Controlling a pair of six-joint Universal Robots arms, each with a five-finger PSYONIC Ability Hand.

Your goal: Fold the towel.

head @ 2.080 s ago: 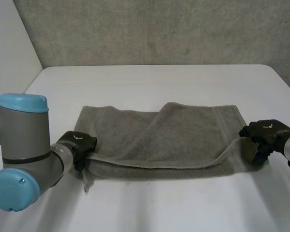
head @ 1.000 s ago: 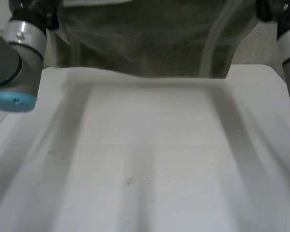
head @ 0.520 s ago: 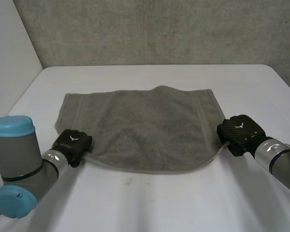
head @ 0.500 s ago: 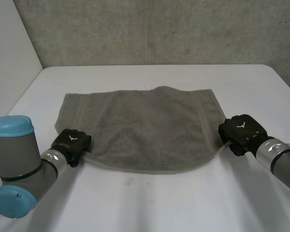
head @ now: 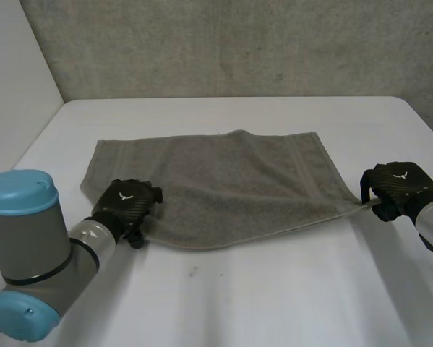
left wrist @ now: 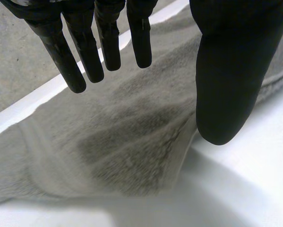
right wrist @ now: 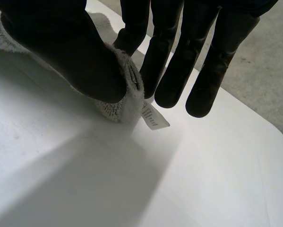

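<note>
While the left hand (head: 126,204) hangs slack-fingered, grasping nothing, above the near left corner of the towel (head: 230,181), the cloth lies across the table (head: 274,296), perhaps doubled once already; the right hand (head: 398,186) pinches its near right corner. Further folding remains.

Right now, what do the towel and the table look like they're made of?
The towel looks like matte grey-brown terry cloth: fuzzy looped pile, with a flatter woven band near its end. The table looks like a hard, smooth white board, perhaps laminate or painted; its faint sheen does not settle which.
</note>
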